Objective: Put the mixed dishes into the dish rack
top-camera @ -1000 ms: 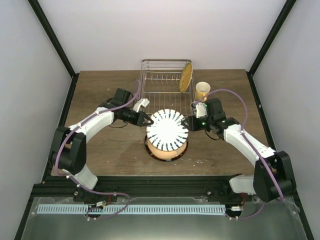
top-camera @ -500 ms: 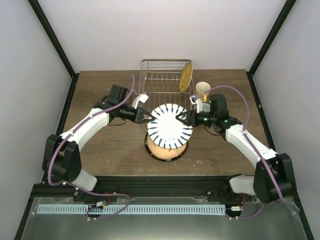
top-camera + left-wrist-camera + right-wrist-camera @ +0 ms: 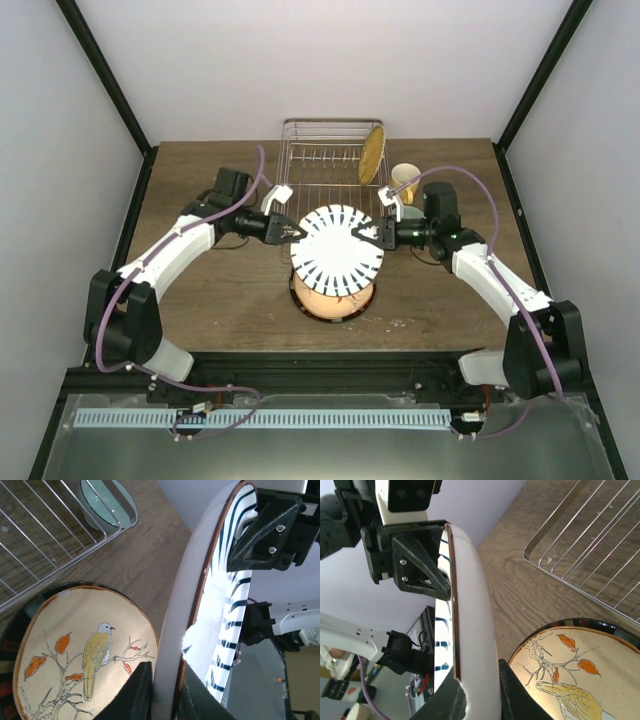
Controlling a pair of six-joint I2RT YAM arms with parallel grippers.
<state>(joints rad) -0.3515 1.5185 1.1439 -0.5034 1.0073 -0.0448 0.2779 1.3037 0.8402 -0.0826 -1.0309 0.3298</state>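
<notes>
Both grippers hold the white plate with black radial stripes by opposite rims, lifted and tilted above the table. My left gripper is shut on its left rim. My right gripper is shut on its right rim. Below it lies the dark-rimmed plate with a beige centre and a bird picture, also in the left wrist view and the right wrist view. The silver wire dish rack stands behind, with the woven yellow-tan plate upright in it. The yellow mug stands right of the rack. The mint-green bowl sits beside the rack.
The wooden table ends at a black frame rail at the front. Dark corner posts run up at left and right. The rack's wire edge shows in the left wrist view and the right wrist view.
Both grippers have raised the striped plate off the bird plate and carried it a little towards the rack, tilting it more upright.
</notes>
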